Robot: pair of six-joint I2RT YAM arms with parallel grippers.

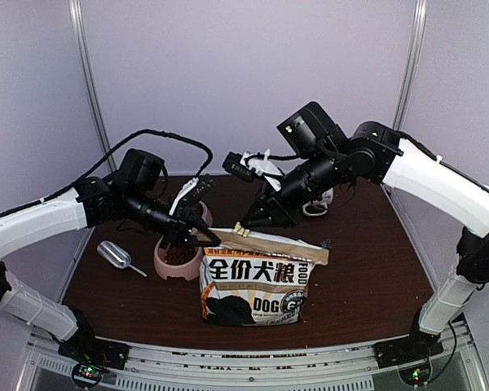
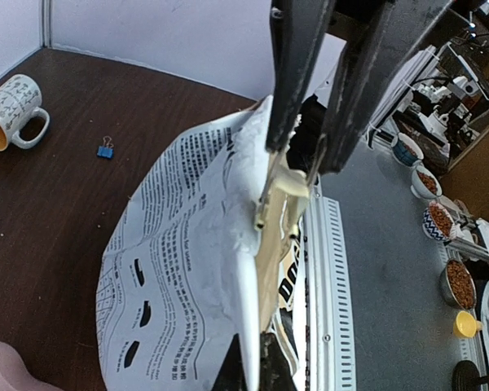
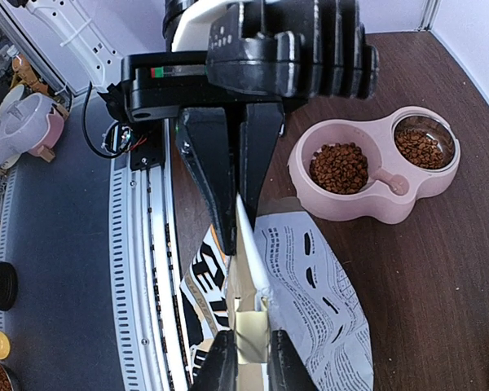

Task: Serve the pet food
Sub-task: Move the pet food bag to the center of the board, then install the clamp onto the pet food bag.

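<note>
Loose, light pet food (image 3: 340,167) is best handled through its soft bag (image 1: 257,281) — the top edge is clamped by left gripper (image 1: 212,239) jaws, and the yellow clip on it by right gripper (image 1: 241,229) jaws.

The left arm (image 1: 33,224) reaches in from the left edge, forearm roughly level, and the left gripper (image 1: 210,239) is pinched closed near frame centre. The right arm (image 1: 440,183) arches in from the right, with the right gripper (image 1: 241,230) angled down-left, jaws nearly together.
</note>
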